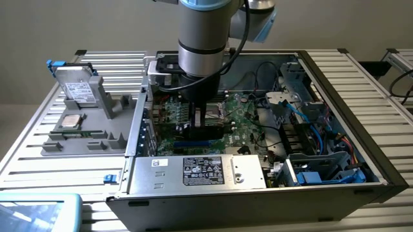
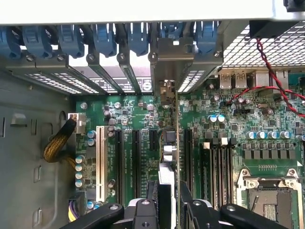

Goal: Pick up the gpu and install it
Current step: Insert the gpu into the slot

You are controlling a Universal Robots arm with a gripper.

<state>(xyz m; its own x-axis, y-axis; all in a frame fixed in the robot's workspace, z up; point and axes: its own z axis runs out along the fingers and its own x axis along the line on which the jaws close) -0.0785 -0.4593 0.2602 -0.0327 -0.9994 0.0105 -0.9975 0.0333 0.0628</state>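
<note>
- Our gripper (image 2: 169, 200) is partly closed, its fingers pressing on the two flat faces of the gpu (image 2: 170, 138).
- The gpu hangs upright and edge-on over the motherboard (image 2: 128, 119), inside the open computer case (image 1: 258, 210). Its silver bracket (image 2: 174, 50) is near the rear slot openings.
- We judge the card stiff, fairly light and fragile. It is best held by the cooler body and board faces, clear of small components, and kept square so it does not bind.

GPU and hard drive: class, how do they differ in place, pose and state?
The gpu is inside the case; the hard drive rests on the grey tray outside. The gripper holds the gpu; nothing touches the hard drive. The gpu stands on edge; the hard drive leans back. Both are computer parts.
</note>
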